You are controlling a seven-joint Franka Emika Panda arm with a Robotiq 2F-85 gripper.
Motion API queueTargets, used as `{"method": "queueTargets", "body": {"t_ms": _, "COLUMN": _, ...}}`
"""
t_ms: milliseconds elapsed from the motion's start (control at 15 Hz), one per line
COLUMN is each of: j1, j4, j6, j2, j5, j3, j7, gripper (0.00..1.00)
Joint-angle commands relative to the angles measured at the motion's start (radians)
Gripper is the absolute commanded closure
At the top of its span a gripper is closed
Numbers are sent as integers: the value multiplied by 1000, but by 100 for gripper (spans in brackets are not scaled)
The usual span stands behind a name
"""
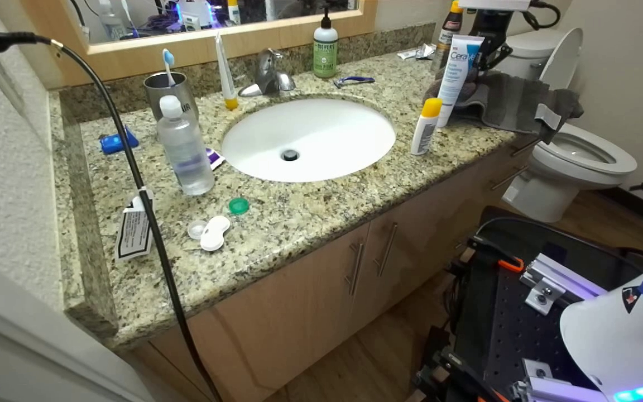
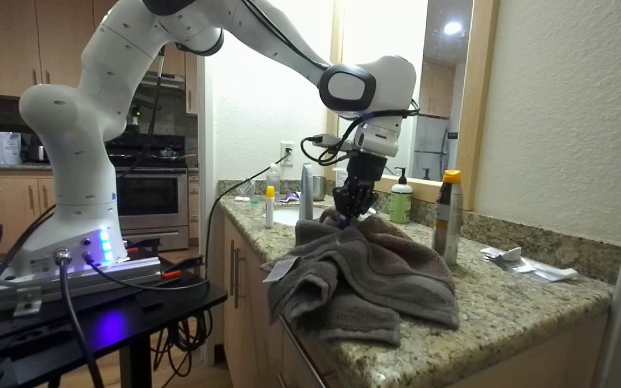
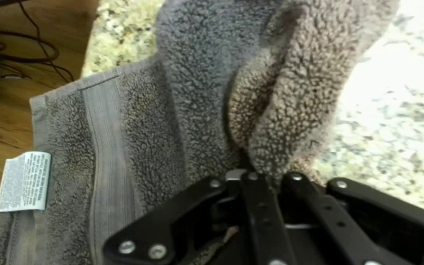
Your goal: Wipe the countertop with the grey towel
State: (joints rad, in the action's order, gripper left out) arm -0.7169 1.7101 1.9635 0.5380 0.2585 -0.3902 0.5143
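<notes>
Grey towel (image 2: 367, 269): rumpled on the side of the sink (image 1: 327, 137) toward the toilet (image 1: 539, 181), partly draped over the front edge; its white tag (image 3: 22, 182) hangs past that edge in my wrist view.
Gripper (image 2: 345, 216): on that same side of the sink, narrow, with a bunched fold of towel pinched at the tips, as I read it.
Wipe: I judge the grasp is made and wiping is the step in hand; from this moment alone I can't tell whether a stroke is under way.
Countertop (image 2: 504, 307): bare granite shows farther from the sink than the towel, so I'd send the next stroke there, pressing lightly, travelling level, the pinch firm.
Draped part: I want it drawn inward from the front edge before a long pass; otherwise its weight may pull the towel off.
CeraVe tube (image 1: 458, 78) and small yellow-capped bottle (image 1: 426, 128): both stand near the sink on its towel side, so a sweep toward the sink could topple them; I'd stop short.
Tall amber-capped bottle (image 2: 447, 221): same side of the sink, farther back from the front edge, near the towel; I can't tell whether they touch, so my arc should swing wide.
</notes>
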Motion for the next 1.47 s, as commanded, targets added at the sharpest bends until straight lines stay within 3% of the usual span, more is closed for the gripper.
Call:
{"method": "queueTargets", "body": {"t_ms": 0, "j1": -2, "j4": 52, "j6": 12, "j2": 47, "j5": -44, "j3": -52, "j7": 8, "gripper": 98}}
{"method": "queueTargets", "body": {"t_ms": 200, "j1": -5, "j4": 56, "j6": 82, "j2": 117, "j5": -42, "j3": -106, "j7": 123, "gripper": 98}}
{"method": "queueTargets", "body": {"t_ms": 867, "j1": -43, "j4": -28, "j6": 190, "j2": 177, "j5": -107, "j3": -250, "j7": 494, "gripper": 98}}
{"method": "queueTargets", "body": {"t_ms": 1133, "j1": -83, "j4": -126, "j6": 145, "j2": 183, "j5": -86, "j3": -237, "j7": 554, "gripper": 98}}
{"method": "queueTargets", "body": {"t_ms": 1400, "j1": -61, "j4": -217, "j6": 150, "j2": 200, "j5": -127, "j3": -233, "j7": 623, "gripper": 98}}
